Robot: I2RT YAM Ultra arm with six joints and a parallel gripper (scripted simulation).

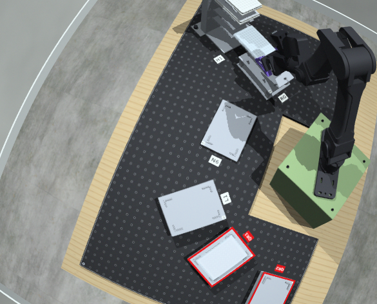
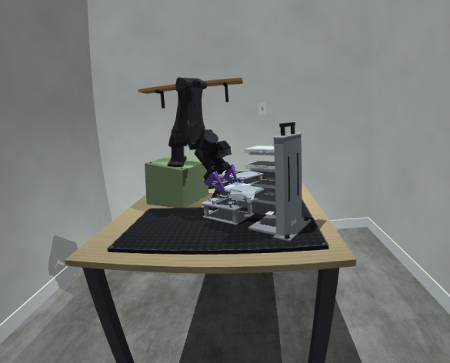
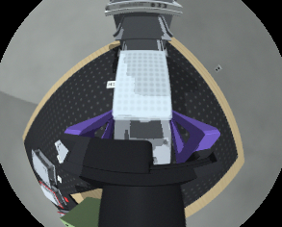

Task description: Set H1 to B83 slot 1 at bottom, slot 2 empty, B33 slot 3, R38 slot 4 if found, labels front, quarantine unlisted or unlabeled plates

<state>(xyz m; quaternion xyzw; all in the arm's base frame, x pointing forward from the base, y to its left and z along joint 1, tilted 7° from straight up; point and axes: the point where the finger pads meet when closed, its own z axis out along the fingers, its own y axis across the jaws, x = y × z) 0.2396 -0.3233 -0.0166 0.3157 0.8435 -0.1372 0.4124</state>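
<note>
My gripper [image 1: 266, 55] [image 2: 229, 186] [image 3: 141, 113] is shut on the long sides of a white plate [image 1: 252, 39] [image 2: 244, 189] [image 3: 143, 87] near its rear end. The plate is held roughly level above the regrip nest RG [image 1: 266, 92] [image 3: 164, 150], its far end towards the hotel H1 [image 1: 209, 19] [image 2: 287, 187]. No ID label can be read on it. Two plates show high in H1: an upper one [image 1: 244, 4] [image 2: 258, 148] and a lower one [image 1: 247, 17] [image 2: 259, 164]. Lower slots are partly hidden. A white plate [image 1: 226, 256] lies in QR1 [image 1: 232, 228].
The recovery nest N6 [image 1: 214, 131] and the landing nest L1 [image 1: 191, 209] bear no plate. QR2 [image 1: 270, 292] shows no plate in its visible part; its near end is cut off. The green arm base [image 1: 299, 180] stands at the right in the top view.
</note>
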